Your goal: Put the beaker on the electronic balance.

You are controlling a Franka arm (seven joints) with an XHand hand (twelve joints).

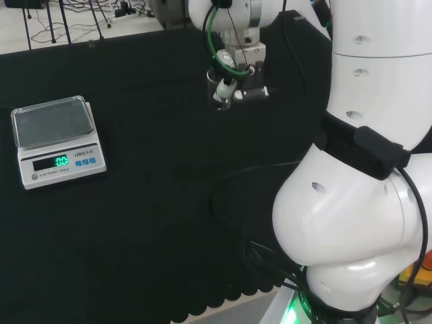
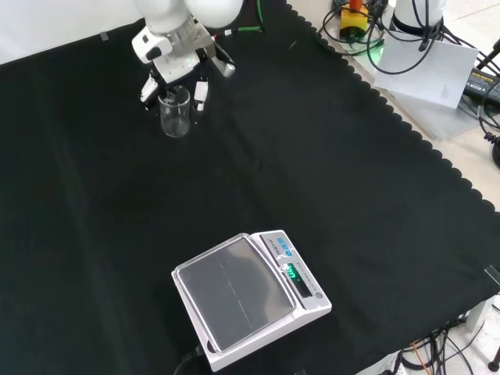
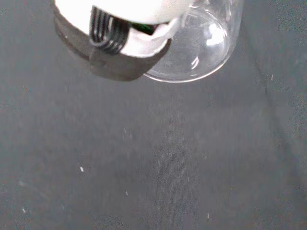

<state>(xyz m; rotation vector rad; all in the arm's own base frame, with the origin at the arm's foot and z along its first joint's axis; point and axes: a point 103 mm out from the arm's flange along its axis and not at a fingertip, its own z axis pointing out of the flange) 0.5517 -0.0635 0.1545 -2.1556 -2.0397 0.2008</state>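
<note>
Front view: beaker point(image 2: 175, 114) upper left of frame, upright, hand point(image 2: 173, 61) over it, fingers point(image 2: 201, 94) straddling the rim; whether they grip it I cannot tell. Balance point(image 2: 248, 301) lower centre, well apart. Risk: clear glass slips or tips during the long carry.

A black-clothed bench point(image 2: 328, 180) carries an electronic balance point(image 2: 248, 298), and a clear beaker point(image 2: 175, 113) is also in view.

The arm point(image 1: 351, 202) is built of large, rounded, glossy white links with small screw holes, a black band around one joint and black cables trailing at its base. A green cable point(image 1: 212, 40) loops near the wrist, and the hand point(image 2: 173, 66) is white with black parts
</note>
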